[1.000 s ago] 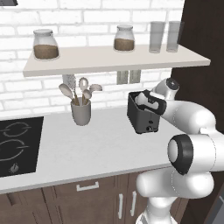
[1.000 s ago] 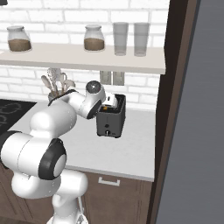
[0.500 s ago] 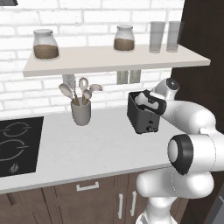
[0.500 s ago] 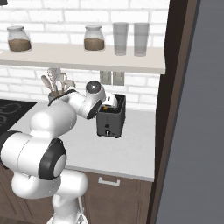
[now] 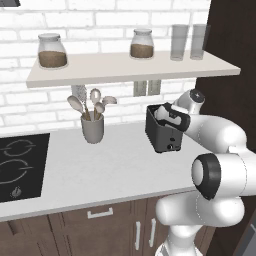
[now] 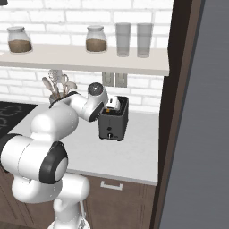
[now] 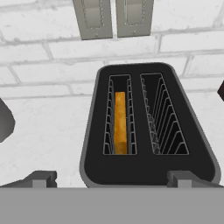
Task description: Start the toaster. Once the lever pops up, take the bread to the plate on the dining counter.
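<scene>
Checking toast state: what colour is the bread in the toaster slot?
Golden-orange bread, clearest in the hand view.

toaster [image 7: 148, 164]: dark grey-black
bread [image 7: 120, 122]: golden-brown
wall [image 5: 115, 20]: white brick pattern
utensil cup [image 5: 93, 129]: grey
worktop [image 5: 110, 170]: white
hob [image 5: 20, 165]: black

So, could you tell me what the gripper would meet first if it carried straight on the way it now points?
Most likely the top of the toaster: the open gripper looks down on its slots, the bread in one. Exact depth is unclear.
</scene>
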